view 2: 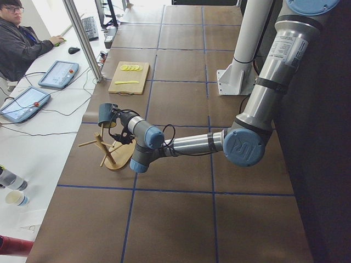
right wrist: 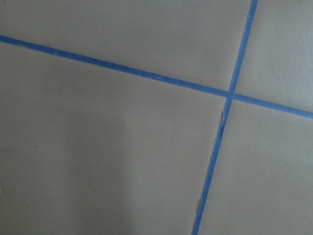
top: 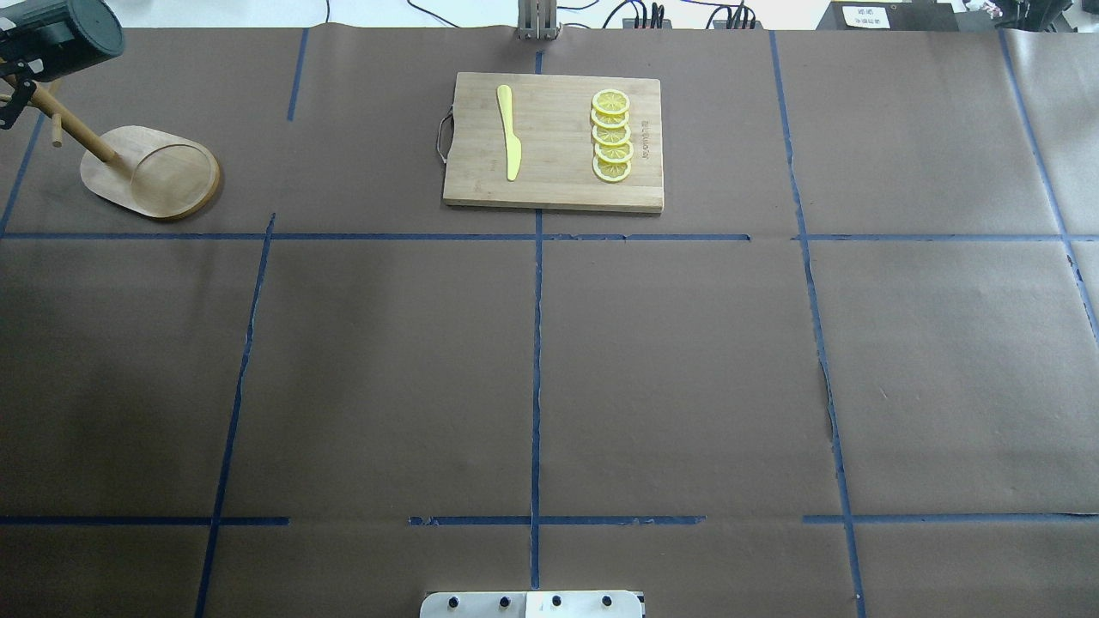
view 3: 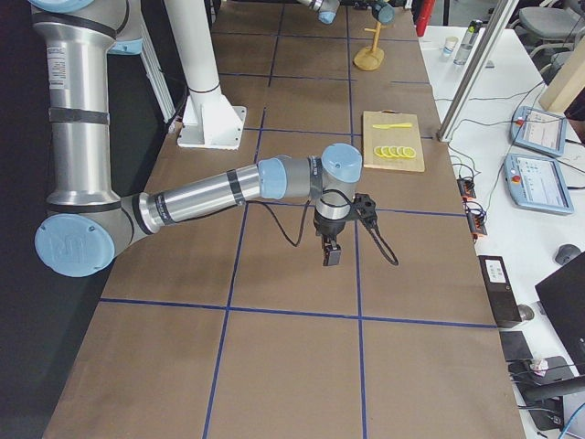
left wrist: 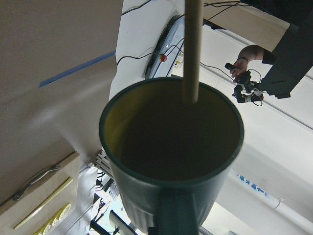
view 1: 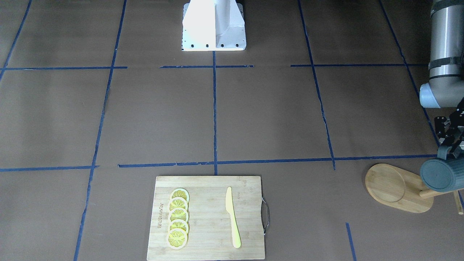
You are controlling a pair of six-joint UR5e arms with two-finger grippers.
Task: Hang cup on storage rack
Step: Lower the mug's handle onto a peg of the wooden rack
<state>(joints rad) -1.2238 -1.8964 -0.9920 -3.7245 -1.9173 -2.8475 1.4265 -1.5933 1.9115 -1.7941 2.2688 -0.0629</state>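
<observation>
A brown surface [top: 687, 360] is seen, with a cutting board [top: 558, 184] laid at the top middle of the overhead view. The storage rack [top: 103, 167] is stood at the upper left. The cup [top: 73, 39] is held above it, gripped by the left tool [view 1: 449, 150]. Whether the right tool [view 3: 331, 254] is open cannot be told.

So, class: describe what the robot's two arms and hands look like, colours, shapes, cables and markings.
The left arm and right arm are silver metal tubes with pale blue joint caps marked UR. The left hand and right hand are black, two-fingered, each trailing a black cable.
</observation>
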